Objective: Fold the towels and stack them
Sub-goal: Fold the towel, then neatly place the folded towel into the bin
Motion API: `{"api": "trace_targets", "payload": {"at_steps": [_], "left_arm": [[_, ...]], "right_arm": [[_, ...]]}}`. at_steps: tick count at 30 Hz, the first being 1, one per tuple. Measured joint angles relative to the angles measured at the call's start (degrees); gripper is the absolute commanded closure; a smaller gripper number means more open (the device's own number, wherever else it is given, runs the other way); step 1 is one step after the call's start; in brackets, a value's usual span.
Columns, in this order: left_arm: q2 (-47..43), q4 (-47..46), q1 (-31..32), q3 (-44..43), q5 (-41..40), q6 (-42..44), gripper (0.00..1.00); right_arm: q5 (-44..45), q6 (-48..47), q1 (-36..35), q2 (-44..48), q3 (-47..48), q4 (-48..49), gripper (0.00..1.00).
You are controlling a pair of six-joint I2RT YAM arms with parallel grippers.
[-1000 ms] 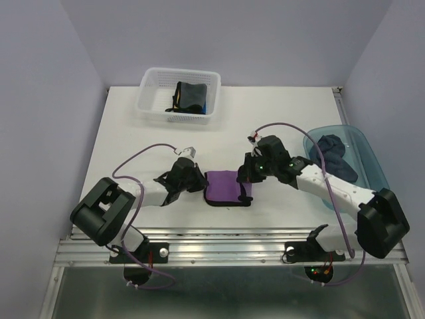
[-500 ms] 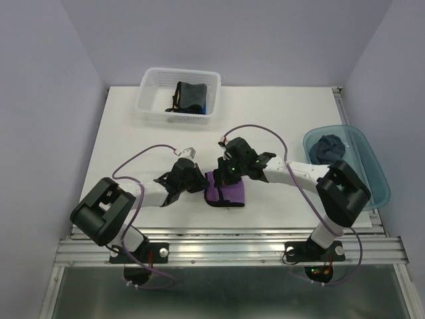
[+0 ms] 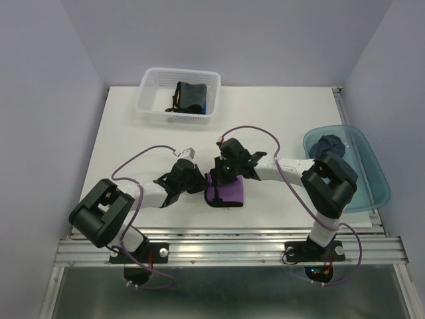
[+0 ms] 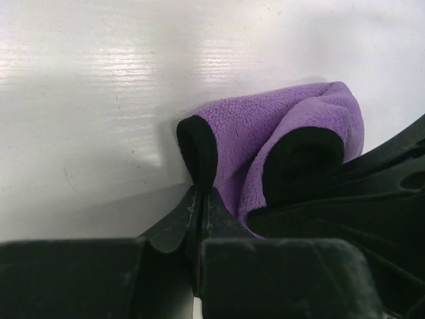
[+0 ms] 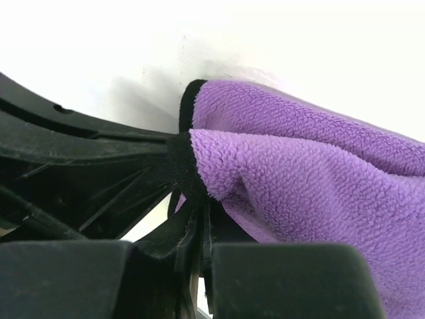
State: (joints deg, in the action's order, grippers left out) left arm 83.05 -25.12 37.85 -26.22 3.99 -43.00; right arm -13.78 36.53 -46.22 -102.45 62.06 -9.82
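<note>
Swung right claw [image 3: 217, 175] across to the left claw [image 3: 200, 185], both pinched tight on the purple towel [image 3: 229, 193] near the front edge of the table [image 3: 133, 133]; now folded in half

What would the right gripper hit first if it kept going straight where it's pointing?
The right gripper pinches the purple towel; beyond that, probably the left gripper close ahead, depth unclear.
</note>
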Motion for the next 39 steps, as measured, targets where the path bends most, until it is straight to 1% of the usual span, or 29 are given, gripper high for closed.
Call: {"api": "trace_targets", "payload": {"at_steps": [1,2,4,5,6,7,8,9,10,11,12,15,17,18,20,21,23,25,26,27,28,33,37,39], "left_arm": [[-0.4,0.0,0.0,0.3,-0.1,0.0,0.9],[-0.7,0.1,0.0,0.4,-0.2,-0.1,0.88],[-1.3,0.3,0.0,0.4,-0.4,-0.2,0.86],[-1.8,0.7,0.0,0.4,-0.7,-0.3,0.85],[-2.4,1.1,0.0,0.4,-1.0,-0.5,0.81],[-3.0,1.7,0.0,0.4,-1.4,-0.6,0.7],[-3.5,2.1,0.0,0.4,-1.6,-0.9,0.61],[-4.1,2.5,0.1,0.4,-2.1,-0.9,0.53],[-4.6,2.8,0.1,0.4,-2.6,-1.0,0.48],[-5.0,3.7,0.0,0.4,-3.4,-1.0,0.34],[-5.4,4.4,-0.1,0.6,-4.1,-0.9,0.3],[-6.8,6.1,-0.1,1.2,-5.6,-1.2,0.29],[-7.9,6.7,-0.1,1.2,-6.1,-1.2,0.22],[-8.6,7.0,0.0,1.2,-6.1,-1.2,0.21],[-10.1,7.1,0.1,1.5,-6.0,-1.2,0.18],[-10.8,7.1,0.1,1.6,-5.9,-1.0,0.16],[-12.3,7.0,0.1,2.1,-5.5,-0.7,0.14],[-13.7,6.9,0.1,2.4,-4.6,-0.2,0.12],[-14.4,6.7,0.1,2.6,-3.9,0.2,0.06],[-14.8,6.6,0.1,2.6,-3.3,0.7,0.02],[-15.0,6.5,0.1,2.6,-3.0,1.2,0.01],[-14.1,5.9,1.2,2.5,-2.4,3.3,0.01],[-8.5,6.3,3.2,0.3,-3.0,5.0,0.02],[-5.4,6.7,4.0,-1.3,-3.9,5.7,0.06]], "right_arm": [[0.2,0.2,0.0,-0.2,0.0,0.0,0.9],[0.3,0.5,0.0,-0.2,0.0,0.0,0.84],[0.6,1.0,0.0,-0.3,0.3,0.0,0.74],[0.8,1.0,0.0,-0.3,0.5,-0.1,0.7],[1.0,1.2,0.0,-0.3,0.9,-0.1,0.69],[1.1,1.2,0.0,-0.3,1.2,0.0,0.65],[1.1,1.2,0.0,-0.3,1.5,0.0,0.62],[1.0,1.3,0.0,-0.3,1.6,0.0,0.59],[0.8,1.2,0.0,-0.2,1.7,0.2,0.55],[0.7,1.2,0.0,-0.1,1.7,0.2,0.53],[0.4,1.2,0.1,0.1,1.7,0.0,0.51],[-0.1,0.8,0.2,2.3,1.7,0.0,0.44],[0.1,0.8,0.1,5.0,1.5,-0.1,0.37],[0.3,0.8,0.0,6.5,1.3,-0.1,0.29],[1.5,0.9,0.0,10.5,0.7,0.0,0.21],[2.5,0.8,0.0,12.4,0.2,-0.1,0.12],[5.2,1.0,0.0,16.1,-0.9,-0.3,0.05],[9.4,1.3,0.0,20.2,-2.5,-1.3,0.0],[11.2,1.3,0.0,21.9,-3.3,-1.8,0.0],[12.6,1.4,0.0,23.1,-4.0,-2.3,0.0],[14.5,1.5,0.0,24.5,-4.6,-3.0,0.0],[19.9,1.9,0.0,29.8,-7.8,-5.1,0.0],[21.8,1.9,0.0,31.6,-8.8,-5.8,0.0],[22.5,1.9,0.0,32.1,-9.2,-6.1,0.0]]}}
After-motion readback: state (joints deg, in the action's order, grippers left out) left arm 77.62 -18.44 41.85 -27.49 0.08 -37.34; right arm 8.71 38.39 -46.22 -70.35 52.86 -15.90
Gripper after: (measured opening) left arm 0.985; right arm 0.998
